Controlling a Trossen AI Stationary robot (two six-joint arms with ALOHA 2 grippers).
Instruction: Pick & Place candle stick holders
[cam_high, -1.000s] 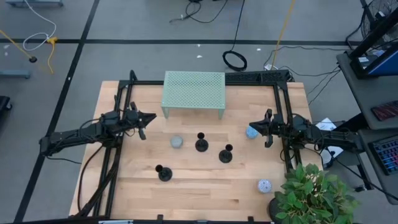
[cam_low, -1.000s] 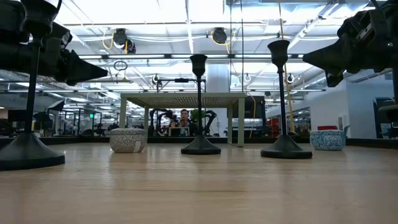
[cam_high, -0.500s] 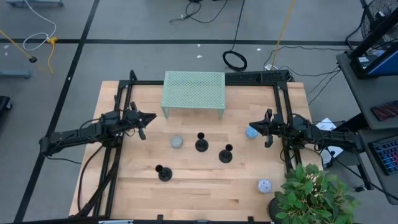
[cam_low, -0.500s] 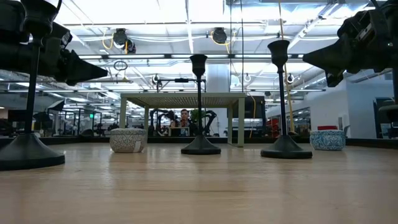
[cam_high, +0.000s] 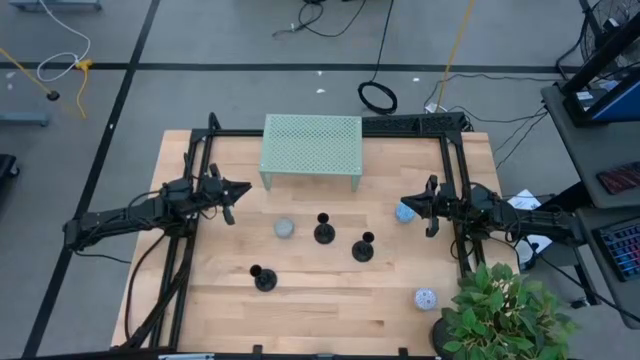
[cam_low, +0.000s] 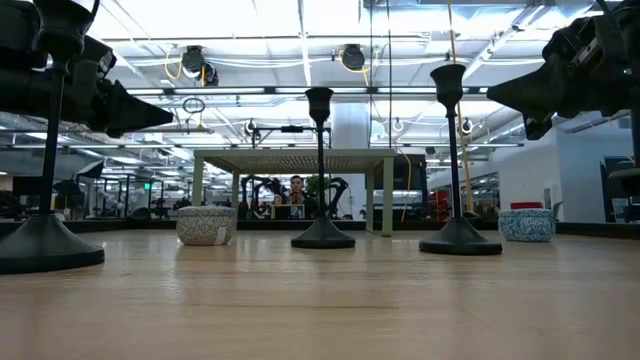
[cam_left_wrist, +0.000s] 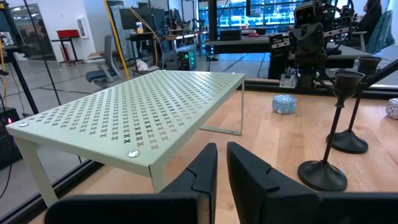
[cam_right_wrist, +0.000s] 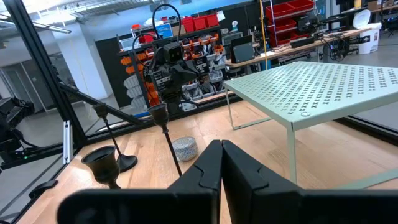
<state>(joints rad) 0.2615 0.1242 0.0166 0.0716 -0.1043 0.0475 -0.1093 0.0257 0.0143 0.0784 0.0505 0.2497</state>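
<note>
wooden table (cam_high: 320, 290) in an open lab, cables on the grey floor around it. my left gripper (cam_high: 238, 189) hangs over the table's left side, fingers (cam_left_wrist: 205, 171) pressed nearly together with only a thin slit between them, holding nothing. my right gripper (cam_high: 421, 204) hangs at the right side, fingers (cam_right_wrist: 214, 163) closed together, empty. the pale green perforated shelf (cam_high: 311, 146) stands ahead of and between both grippers. three candle stick holders upright on the wood: one (cam_high: 323, 231) and a second (cam_high: 363, 246) sit between the two grippers, nearer the right; the third (cam_high: 263, 278) stands apart, below the left gripper toward the near edge. a blue puck (cam_high: 404, 212) lies just beside the right gripper; a grey puck (cam_high: 285, 229) sits beside the middle holder.
</note>
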